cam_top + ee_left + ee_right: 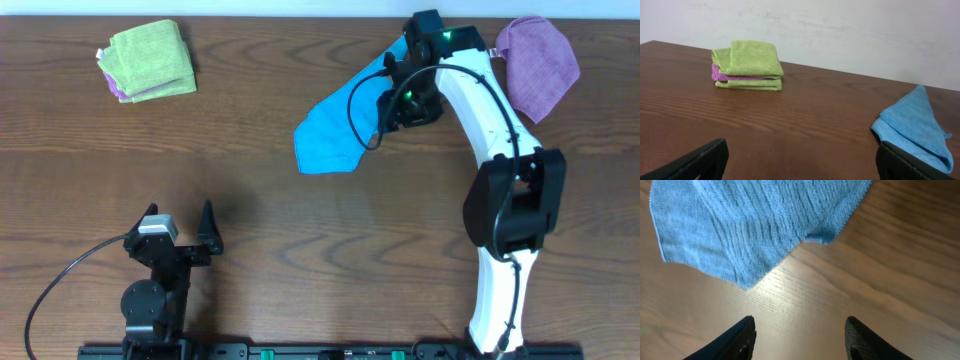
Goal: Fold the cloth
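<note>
While my left gripper [801, 155] sits parked, fingers apart and empty, the lime-green stack [747, 65] lies well ahead of it. The cloth [335, 125] lies just ahead of my right gripper [799, 322], whose fingers are apart with only bare table between them. Risks: closing short grabs nothing, and catching one layer drags it into a bunch. The purple cloth [540, 60], off to the side of those fingers, could snag on a wide swing.

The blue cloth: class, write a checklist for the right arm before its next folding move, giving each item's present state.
1. Right claw open and empty: ok.
2. Cloth between its fingers: not ok, the cloth lies ahead of them.
3. Cloth spread flat: not ok, it lies in a pointed, partly doubled shape.
4. Left claw clear of the cloth: ok, open and far off.
5. Purple cloth and green stack apart from it: ok.
</note>
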Controlling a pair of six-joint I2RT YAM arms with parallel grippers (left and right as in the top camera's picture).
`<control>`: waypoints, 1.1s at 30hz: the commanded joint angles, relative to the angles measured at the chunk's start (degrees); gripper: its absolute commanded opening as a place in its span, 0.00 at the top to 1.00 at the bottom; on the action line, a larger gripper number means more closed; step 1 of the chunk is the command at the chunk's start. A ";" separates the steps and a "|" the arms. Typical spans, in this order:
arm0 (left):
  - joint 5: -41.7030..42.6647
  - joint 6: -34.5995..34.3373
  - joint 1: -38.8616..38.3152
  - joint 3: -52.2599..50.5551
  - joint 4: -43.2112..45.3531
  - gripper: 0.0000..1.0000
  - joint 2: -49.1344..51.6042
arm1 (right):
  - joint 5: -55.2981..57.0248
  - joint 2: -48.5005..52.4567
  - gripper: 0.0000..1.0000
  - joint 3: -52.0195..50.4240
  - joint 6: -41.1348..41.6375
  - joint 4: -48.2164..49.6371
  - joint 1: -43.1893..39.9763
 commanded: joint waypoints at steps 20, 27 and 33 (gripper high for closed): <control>-0.83 0.87 -0.22 -1.81 -1.40 0.05 -0.37 | -11.89 -0.26 0.55 -11.98 8.87 16.35 -5.42; -0.83 0.87 -0.22 -1.81 -1.40 0.05 -0.37 | -13.99 2.43 0.60 -11.98 10.38 18.27 -5.42; -0.83 0.87 -0.22 -1.81 -1.40 0.05 -0.37 | -14.19 4.07 0.60 -11.98 10.97 19.56 -5.40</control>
